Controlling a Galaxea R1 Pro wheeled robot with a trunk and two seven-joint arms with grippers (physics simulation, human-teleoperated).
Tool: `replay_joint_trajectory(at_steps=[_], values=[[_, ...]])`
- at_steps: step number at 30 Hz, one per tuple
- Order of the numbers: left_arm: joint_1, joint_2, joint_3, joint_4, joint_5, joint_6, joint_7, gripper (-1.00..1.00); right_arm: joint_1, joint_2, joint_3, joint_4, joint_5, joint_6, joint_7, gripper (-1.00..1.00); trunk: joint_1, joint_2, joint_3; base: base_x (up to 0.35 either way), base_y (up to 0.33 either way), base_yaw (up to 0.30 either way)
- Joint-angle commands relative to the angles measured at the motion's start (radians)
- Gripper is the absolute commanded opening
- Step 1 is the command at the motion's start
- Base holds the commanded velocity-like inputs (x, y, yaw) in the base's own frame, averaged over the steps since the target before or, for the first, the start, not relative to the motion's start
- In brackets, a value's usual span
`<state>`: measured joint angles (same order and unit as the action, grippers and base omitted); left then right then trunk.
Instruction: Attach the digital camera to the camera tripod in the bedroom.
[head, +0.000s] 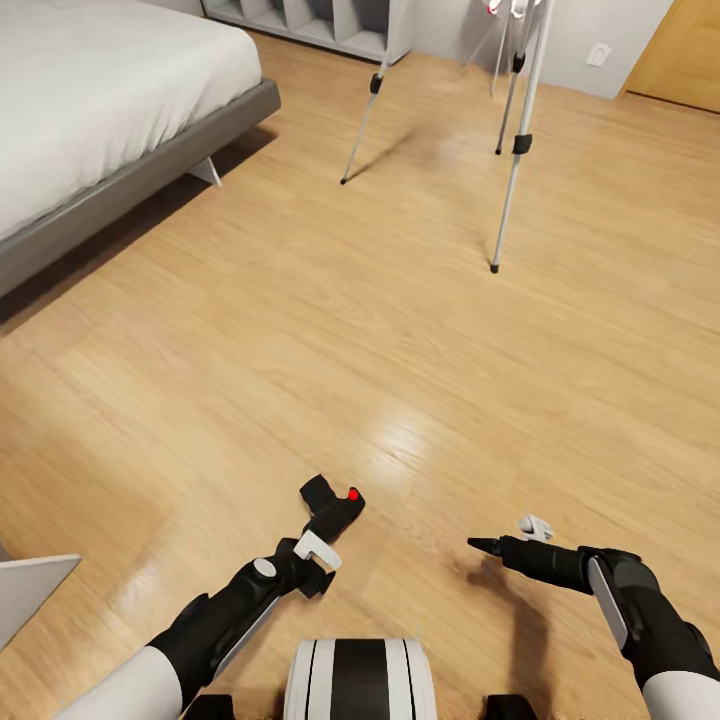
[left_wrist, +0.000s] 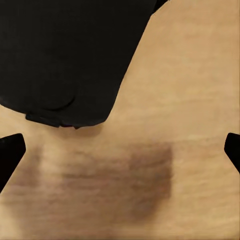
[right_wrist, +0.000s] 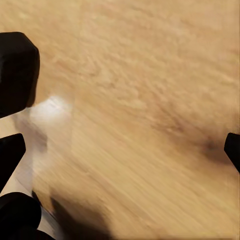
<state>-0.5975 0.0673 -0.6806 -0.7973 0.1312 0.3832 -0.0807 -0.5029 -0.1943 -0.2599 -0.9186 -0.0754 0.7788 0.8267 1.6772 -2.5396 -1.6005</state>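
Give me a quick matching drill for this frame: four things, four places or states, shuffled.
Things:
1. digital camera
2. camera tripod
3. bed
4. right gripper

Places or states:
A. standing on the floor, far ahead
B. far left, grey frame
C. empty, held above the floor
D. at the left gripper, red button up

Pairs: 1-D, 2-A, 3-B, 4-C

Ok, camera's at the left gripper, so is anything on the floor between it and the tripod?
Nothing visible. The digital camera sits just beyond the left gripper's open fingers; bare wood floor runs up to the camera tripod. The bed lies off to the left, outside that line.
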Motion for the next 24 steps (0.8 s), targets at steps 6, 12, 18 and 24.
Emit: replay_joint_trajectory(at_steps=[6,12,18,24], values=[[-0.001,0.005,-0.003,-0.005,0.011,0.004,0.002,1.00,0.000,0.001,0.000,0.000,-0.008,0.008,-0.001,1.00,0.002,-0.002,-0.024,0.000,0.000,0.000],[-0.001,0.011,-0.002,-0.007,0.010,0.004,0.002,1.00,-0.001,0.001,0.000,0.000,-0.007,0.008,-0.001,1.00,0.005,-0.003,-0.047,0.000,0.000,0.000],[-0.001,0.013,-0.002,-0.008,0.010,0.003,0.002,1.00,0.000,0.000,0.000,-0.001,-0.008,0.009,0.004,1.00,0.008,-0.004,-0.070,0.000,0.000,0.000],[-0.001,0.025,0.009,-0.019,-0.002,-0.008,-0.009,1.00,0.000,-0.011,-0.003,-0.009,-0.011,0.001,0.094,1.00,0.010,-0.005,-0.086,0.000,0.000,0.000]])
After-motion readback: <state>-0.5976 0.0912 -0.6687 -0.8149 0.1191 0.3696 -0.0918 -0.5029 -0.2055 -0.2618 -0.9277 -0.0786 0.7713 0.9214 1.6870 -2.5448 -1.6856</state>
